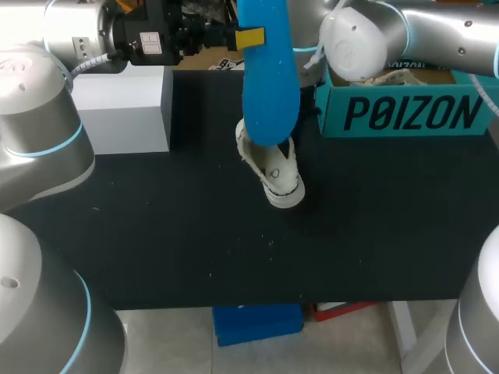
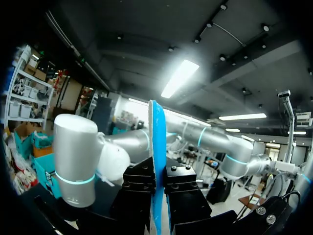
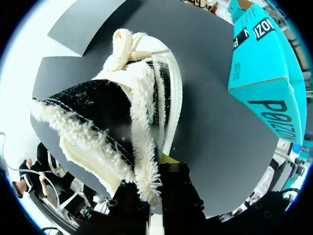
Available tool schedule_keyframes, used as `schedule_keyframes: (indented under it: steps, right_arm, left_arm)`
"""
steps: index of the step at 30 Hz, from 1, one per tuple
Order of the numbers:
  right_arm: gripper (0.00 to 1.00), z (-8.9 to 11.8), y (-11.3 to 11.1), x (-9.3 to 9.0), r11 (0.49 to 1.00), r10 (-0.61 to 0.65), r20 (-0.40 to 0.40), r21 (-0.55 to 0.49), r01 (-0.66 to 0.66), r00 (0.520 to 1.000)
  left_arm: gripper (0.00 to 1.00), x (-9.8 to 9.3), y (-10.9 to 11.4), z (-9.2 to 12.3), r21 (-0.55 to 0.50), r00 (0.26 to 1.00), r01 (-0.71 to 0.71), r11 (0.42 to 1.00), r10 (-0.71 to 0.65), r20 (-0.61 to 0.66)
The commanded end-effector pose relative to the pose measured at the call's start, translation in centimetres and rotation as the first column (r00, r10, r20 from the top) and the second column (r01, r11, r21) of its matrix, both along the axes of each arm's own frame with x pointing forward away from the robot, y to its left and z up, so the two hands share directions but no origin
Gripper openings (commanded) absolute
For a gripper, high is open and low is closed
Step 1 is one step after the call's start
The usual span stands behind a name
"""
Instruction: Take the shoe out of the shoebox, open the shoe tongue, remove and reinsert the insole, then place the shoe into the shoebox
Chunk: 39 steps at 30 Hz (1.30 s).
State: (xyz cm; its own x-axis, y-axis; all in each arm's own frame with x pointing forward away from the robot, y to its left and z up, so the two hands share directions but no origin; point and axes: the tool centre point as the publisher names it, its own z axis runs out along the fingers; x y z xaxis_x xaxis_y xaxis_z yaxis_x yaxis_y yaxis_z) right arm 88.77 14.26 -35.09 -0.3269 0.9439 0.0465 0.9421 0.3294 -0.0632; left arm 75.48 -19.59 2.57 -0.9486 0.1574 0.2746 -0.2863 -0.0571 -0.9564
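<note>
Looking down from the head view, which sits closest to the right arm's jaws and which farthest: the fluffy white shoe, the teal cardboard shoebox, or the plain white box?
1. The fluffy white shoe: held by the right gripper, between its jaws, mid-table.
2. The teal cardboard shoebox: close on the right, at the back.
3. The plain white box: farthest, back left.

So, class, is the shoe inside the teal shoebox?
No, the white shoe is out over the black table, beside the teal shoebox.
</note>
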Motion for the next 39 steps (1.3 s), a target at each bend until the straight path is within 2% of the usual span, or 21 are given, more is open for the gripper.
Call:
schedule_keyframes:
  steps: [1,6,20,39]
  right_arm:
    - [0.0,-0.4,-0.4,-0.5,0.664,-0.747,0.011,0.004,0.747,0.664]
    - [0.0,-1.3,0.1,-0.6,0.66,-0.751,0.016,0.0,0.752,0.66]
    - [0.0,-3.5,1.8,-0.1,0.731,-0.679,0.046,-0.051,0.681,0.732]
    - [0.0,-4.4,0.6,-0.5,0.802,-0.583,0.125,-0.066,0.593,0.803]
  left_arm:
    - [0.0,-0.1,-0.1,-0.1,0.0,1.0,-0.004,1.0,0.004,0.001]
    - [0.0,-0.1,-0.1,-0.1,0.0,1.0,-0.004,1.0,0.004,0.001]
    - [0.0,-0.1,-0.1,-0.1,0.0,1.0,-0.004,1.0,0.004,0.001]
    - [0.0,-0.1,-0.1,-0.1,0.0,1.0,-0.004,1.0,0.004,0.001]
